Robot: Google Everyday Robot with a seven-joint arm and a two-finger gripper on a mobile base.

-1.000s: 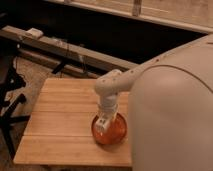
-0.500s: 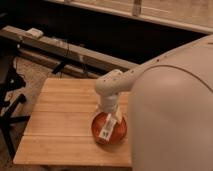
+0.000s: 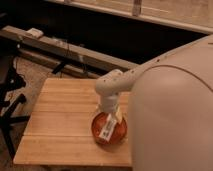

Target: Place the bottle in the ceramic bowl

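The ceramic bowl (image 3: 120, 135) is glossy orange-red and sits on the wooden table (image 3: 60, 115) near its front right. The bottle (image 3: 107, 127), small and whitish with a pale printed label, lies tilted inside the bowl. Its upper end points toward my gripper. My gripper (image 3: 111, 113) hangs straight down from the white arm (image 3: 112, 86). It is right over the bowl's far rim, just above the bottle's upper end. I cannot tell whether it touches the bottle.
My large white body (image 3: 172, 110) fills the right side and hides the table's right edge. Black stand legs (image 3: 10, 107) are on the floor at the left. A long grey rail (image 3: 65, 50) with cables and a small white box (image 3: 35, 33) runs behind the table.
The bottle still lies inside the bowl. The gripper has not moved.
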